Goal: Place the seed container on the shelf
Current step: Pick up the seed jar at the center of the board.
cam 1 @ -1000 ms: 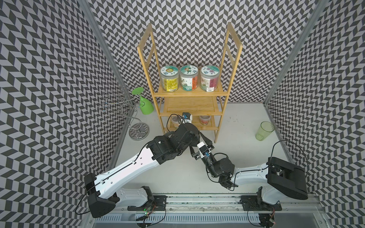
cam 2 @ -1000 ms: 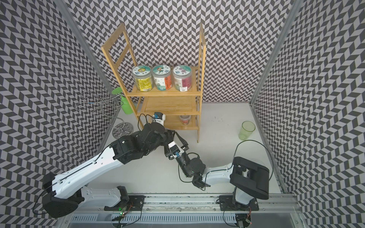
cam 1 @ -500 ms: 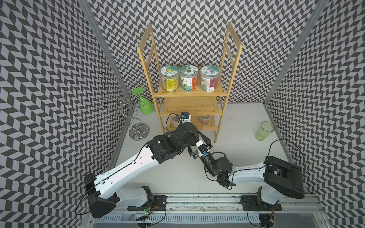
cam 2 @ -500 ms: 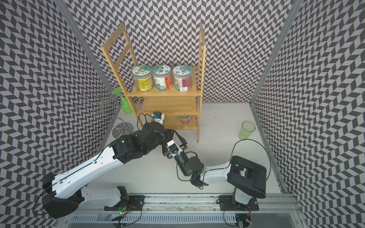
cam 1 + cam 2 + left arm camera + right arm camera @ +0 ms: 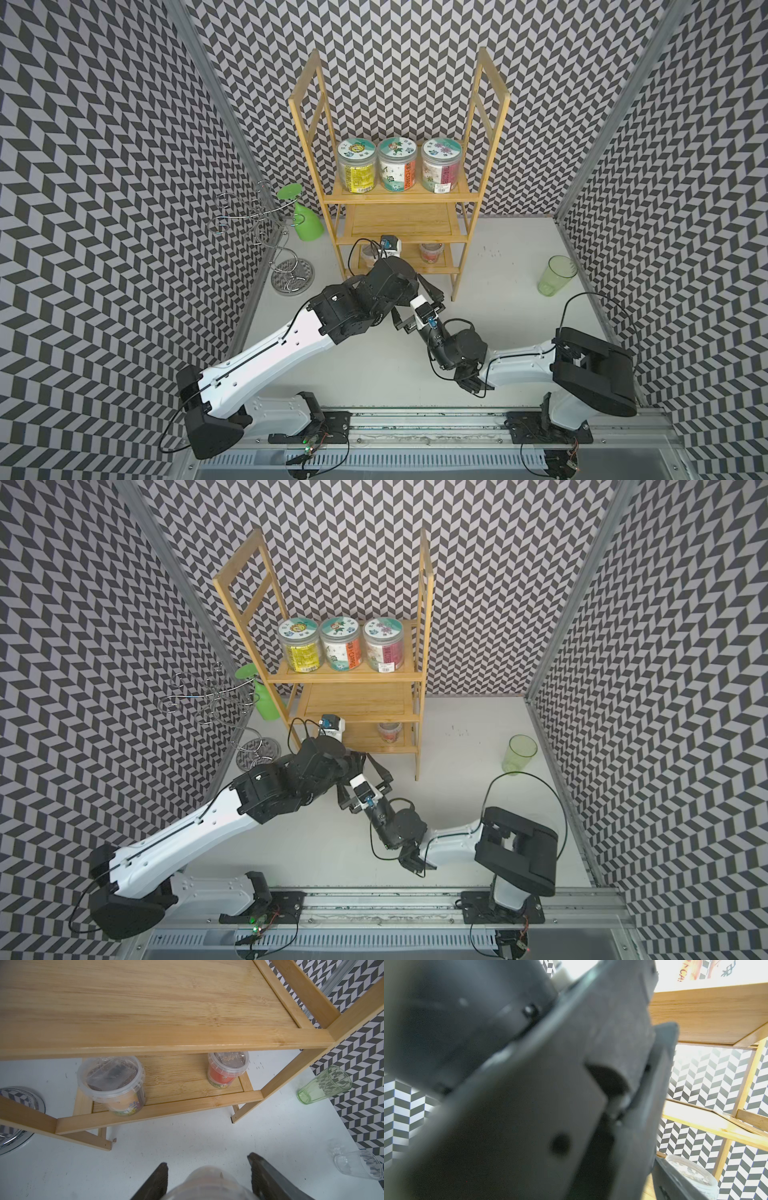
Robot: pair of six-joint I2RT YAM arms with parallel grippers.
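In both top views, the left arm stretched to the foot of the bamboo shelf, its bulk covering its working end. The right gripper sat just in front of the shelf's bottom tier, jaws spread wide. The left wrist view showed the left gripper clamped on the seed container. Its blurred clear lid sat between the two dark fingers, over the white table, in front of the shelf's bottom tier and apart from it. A clear-lidded tub and a red-labelled tub stood on that tier. In the right wrist view, a blurred dark housing blocked all but a corner of the shelf, leaving the jaws unreadable.
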